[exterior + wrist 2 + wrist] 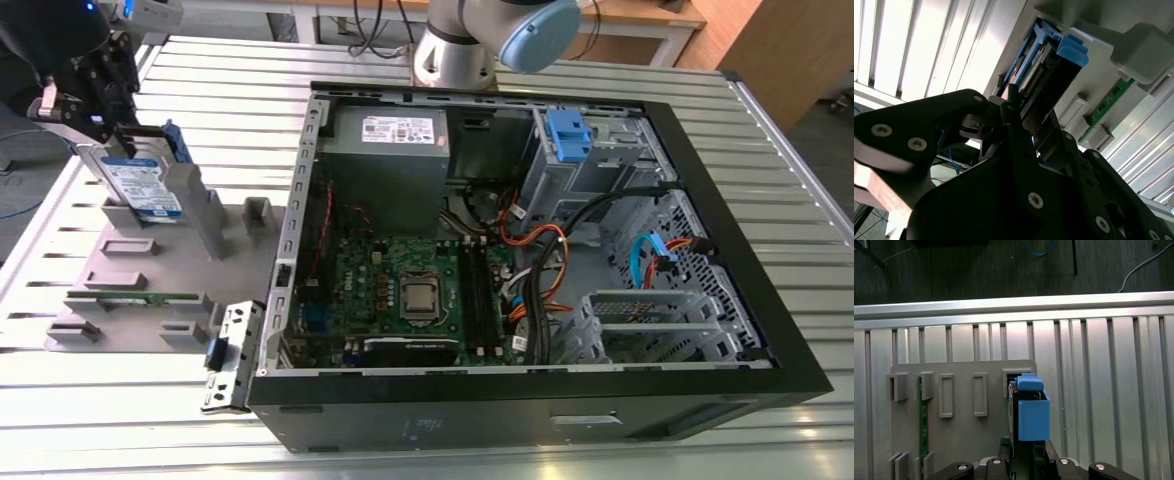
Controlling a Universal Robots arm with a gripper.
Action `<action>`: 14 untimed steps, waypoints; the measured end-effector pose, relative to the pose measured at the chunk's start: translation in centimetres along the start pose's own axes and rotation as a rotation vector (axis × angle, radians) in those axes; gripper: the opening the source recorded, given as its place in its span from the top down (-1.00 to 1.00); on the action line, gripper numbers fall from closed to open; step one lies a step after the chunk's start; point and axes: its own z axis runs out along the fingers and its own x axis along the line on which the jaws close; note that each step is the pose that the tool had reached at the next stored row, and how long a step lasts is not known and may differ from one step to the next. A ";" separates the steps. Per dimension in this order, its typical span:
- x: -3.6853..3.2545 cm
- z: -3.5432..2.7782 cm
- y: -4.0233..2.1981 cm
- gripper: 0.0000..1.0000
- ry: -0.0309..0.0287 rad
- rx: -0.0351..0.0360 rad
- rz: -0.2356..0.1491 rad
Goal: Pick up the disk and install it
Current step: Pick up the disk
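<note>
— Pincer [114, 130] state?
— Clamped on one disk [142, 190], jaws either side of its end.
— Where?
— Upright at a slot of one grey holder [174, 270], at the exterior view's left, well apart from one open computer case [534, 400].
— Anything else?
— One green circuit strip [922, 430], slotted in the same holder.

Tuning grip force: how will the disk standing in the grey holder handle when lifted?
Metal-bodied disk looks stiff, probably dense for its size. Its blue plastic carrier looks smooth, possibly slippery. Standing on edge in the grey holder, it could tip if nudged sideways.
</note>
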 end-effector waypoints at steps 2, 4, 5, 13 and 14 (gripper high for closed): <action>0.00 0.00 0.00 0.29 0.0000 0.0001 0.000; 0.00 0.00 0.00 0.29 0.0000 0.0000 0.000; 0.00 0.00 0.00 0.29 0.0000 0.0000 0.000; 0.01 0.08 0.00 0.29 0.0046 -0.0027 -0.033; 0.01 0.08 0.00 0.29 0.0047 -0.0027 -0.033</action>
